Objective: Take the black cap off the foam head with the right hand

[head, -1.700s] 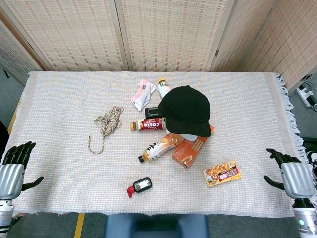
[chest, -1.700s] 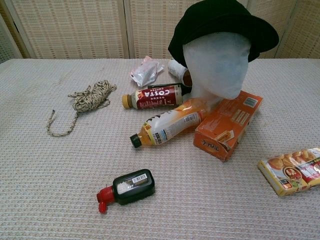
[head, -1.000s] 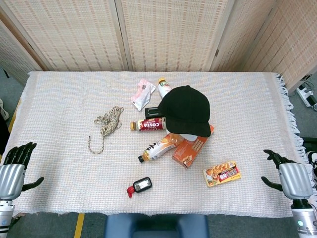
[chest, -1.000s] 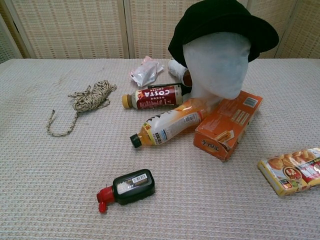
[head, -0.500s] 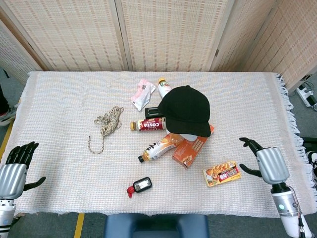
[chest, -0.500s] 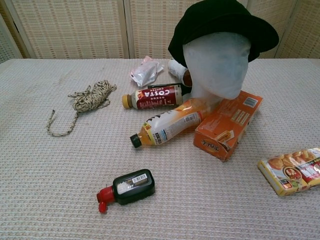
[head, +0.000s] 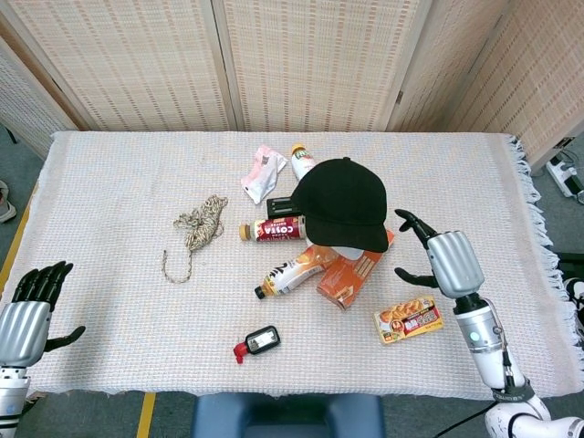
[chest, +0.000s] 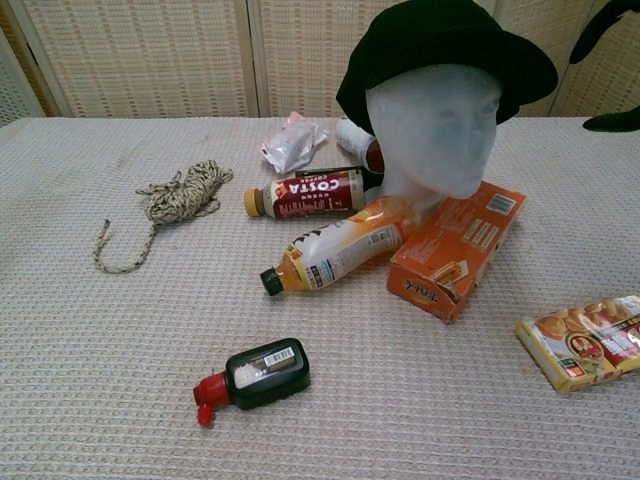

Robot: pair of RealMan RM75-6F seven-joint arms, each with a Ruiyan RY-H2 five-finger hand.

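The black cap (head: pixel 345 202) sits on the foam head (chest: pixel 432 128) near the middle of the tabletop (head: pixel 109 301). Its brim points toward the robot and slightly to the robot's right, so its long axis runs front to back. The foam head stands upright, facing the robot, just behind an orange box (chest: pixel 457 246) and a tilted-over juice bottle (chest: pixel 335 248).

The right hand (head: pixel 442 260) hovers just right of the cap, not touching it, fingers spread and holding nothing. The left hand (head: pixel 27 310) hangs at the near left edge, fingers apart and empty.

A white woven cloth covers the tabletop, fringed on the right edge. Woven folding screens (head: pixel 310 59) stand behind it.
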